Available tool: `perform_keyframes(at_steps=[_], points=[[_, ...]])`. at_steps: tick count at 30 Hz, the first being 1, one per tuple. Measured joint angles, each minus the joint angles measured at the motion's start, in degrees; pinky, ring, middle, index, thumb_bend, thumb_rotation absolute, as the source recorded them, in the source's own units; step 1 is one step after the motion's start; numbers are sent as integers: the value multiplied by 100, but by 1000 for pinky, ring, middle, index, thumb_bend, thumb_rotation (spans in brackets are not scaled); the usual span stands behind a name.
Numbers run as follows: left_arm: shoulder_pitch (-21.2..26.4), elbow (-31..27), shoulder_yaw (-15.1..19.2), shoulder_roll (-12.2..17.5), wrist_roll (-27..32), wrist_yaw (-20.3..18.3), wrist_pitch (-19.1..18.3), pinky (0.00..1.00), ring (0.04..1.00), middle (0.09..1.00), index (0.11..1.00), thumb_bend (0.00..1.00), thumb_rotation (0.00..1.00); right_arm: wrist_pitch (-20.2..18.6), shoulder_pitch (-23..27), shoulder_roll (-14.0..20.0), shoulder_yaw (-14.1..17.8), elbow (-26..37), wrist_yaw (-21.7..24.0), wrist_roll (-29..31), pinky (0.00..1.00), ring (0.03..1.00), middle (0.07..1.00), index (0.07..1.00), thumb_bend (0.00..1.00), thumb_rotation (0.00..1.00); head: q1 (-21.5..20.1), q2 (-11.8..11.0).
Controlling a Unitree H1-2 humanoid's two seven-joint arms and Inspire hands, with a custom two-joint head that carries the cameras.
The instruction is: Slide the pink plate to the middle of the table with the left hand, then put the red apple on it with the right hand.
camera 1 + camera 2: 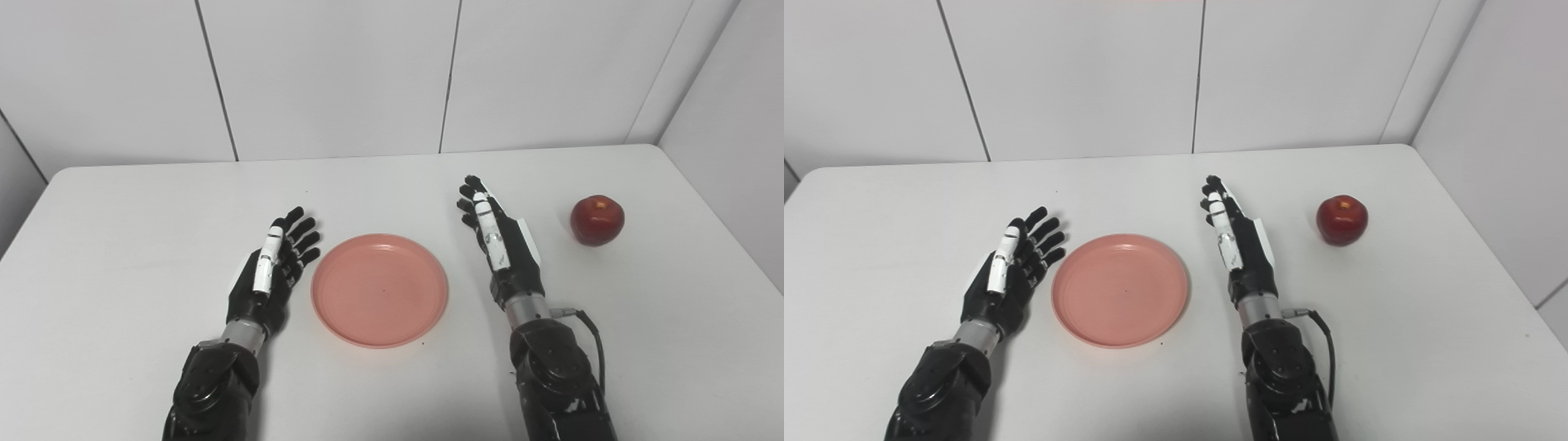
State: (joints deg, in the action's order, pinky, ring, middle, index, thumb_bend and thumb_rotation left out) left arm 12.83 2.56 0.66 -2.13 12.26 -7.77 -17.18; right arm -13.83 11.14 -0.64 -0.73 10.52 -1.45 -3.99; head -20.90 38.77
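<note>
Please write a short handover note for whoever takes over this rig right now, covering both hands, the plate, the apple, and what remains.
Left hand: open, holds nothing, just left of the pink plate.
Right hand: open, holds nothing, between plate and red apple, touching neither.
Plate: empty, near the middle of the table, between the hands.
Apple: on the table, far right.
Done: the plate slide looks finished.
Left: right hand picks up the apple and sets it on the plate.

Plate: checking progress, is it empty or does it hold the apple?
Empty. The plate shows bare pink; the apple sits on the table, right of the right hand.
</note>
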Motion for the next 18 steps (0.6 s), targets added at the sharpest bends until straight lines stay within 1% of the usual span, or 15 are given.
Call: perform_keyframes(at_steps=[2, 4, 6, 9, 10, 12, 14, 18], points=[[7, 51, 56, 3, 36, -20, 72, 907, 905, 915, 901, 360, 1000, -44, 69, 42, 2, 111, -53, -174, 865, 881, 899, 894, 445, 937, -19, -1], [23, 125, 91, 5, 101, -40, 159, 916, 908, 918, 902, 361, 1000, -149, 97, 122, 2, 246, -77, -373, 861, 876, 896, 893, 469, 904, -72, -70], [49, 207, 111, 3, 122, -57, 252, 918, 907, 917, 899, 365, 1000, -258, 129, 220, 27, 356, -81, -485, 844, 860, 884, 886, 518, 844, -54, -106], [70, 252, 132, -8, 123, -56, 297, 914, 904, 915, 897, 365, 1000, -323, 148, 351, 86, 532, -103, -659, 828, 848, 881, 885, 554, 798, -81, -158], [72, 265, 138, -10, 123, -55, 314, 910, 901, 912, 895, 364, 1000, -335, 148, 387, 101, 597, -114, -708, 800, 847, 875, 880, 594, 804, -81, -159], [78, 295, 146, -24, 122, -49, 355, 903, 897, 907, 890, 365, 1000, -356, 154, 489, 91, 692, -151, -960, 780, 847, 871, 875, 622, 801, -116, -185], [78, 331, 151, -30, 122, -45, 422, 902, 898, 907, 890, 367, 1000, -393, 175, 600, 64, 770, -151, -1243, 805, 869, 882, 877, 637, 789, -151, -229], [94, 393, 180, -30, 125, -47, 496, 903, 900, 908, 891, 367, 1000, -480, 266, 814, 46, 1079, -154, -1873, 811, 870, 884, 877, 659, 709, -212, -290]])
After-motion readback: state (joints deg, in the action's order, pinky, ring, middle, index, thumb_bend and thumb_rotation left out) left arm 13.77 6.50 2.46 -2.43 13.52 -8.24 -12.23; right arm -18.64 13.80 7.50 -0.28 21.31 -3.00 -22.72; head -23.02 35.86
